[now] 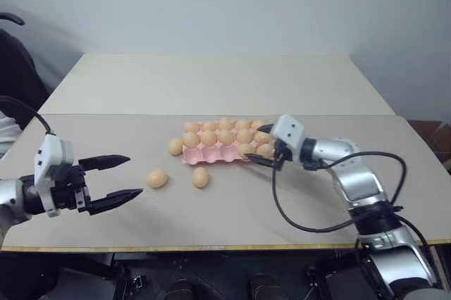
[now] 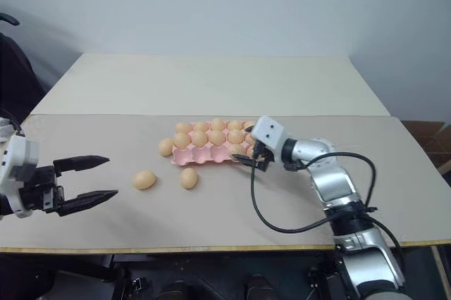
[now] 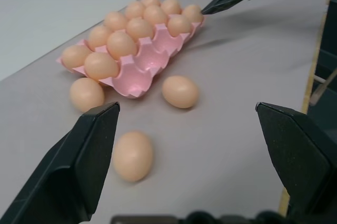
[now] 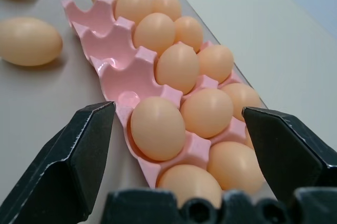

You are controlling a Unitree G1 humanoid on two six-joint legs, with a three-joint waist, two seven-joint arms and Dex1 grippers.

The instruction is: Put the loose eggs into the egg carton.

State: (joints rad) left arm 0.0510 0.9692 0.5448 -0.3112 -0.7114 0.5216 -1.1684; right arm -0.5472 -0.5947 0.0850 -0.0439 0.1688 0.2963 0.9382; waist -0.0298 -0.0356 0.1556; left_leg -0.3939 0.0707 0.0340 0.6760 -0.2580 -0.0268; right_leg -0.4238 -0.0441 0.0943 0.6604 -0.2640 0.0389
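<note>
Black left claw [image 1: 116,178]: spread wide and empty, hovering over the tabletop [image 1: 91,124] at the left, well apart from the carton.
Loose eggs: three lie on the tabletop: one [image 1: 157,178] nearest the left claw, one [image 1: 201,177] just in front of the carton, one [image 1: 175,146] touching or just beside its left end.
Egg carton [image 1: 211,155]: pink tray, mid-tabletop; back and middle rows look full, front row holds eggs only at its right end, with three cups bare.
Right claw [image 1: 266,146]: spread, empty, at the carton's right end, straddling a seated front-row egg [image 4: 158,128].
Progress: mostly done; three eggs left for three cups.
</note>
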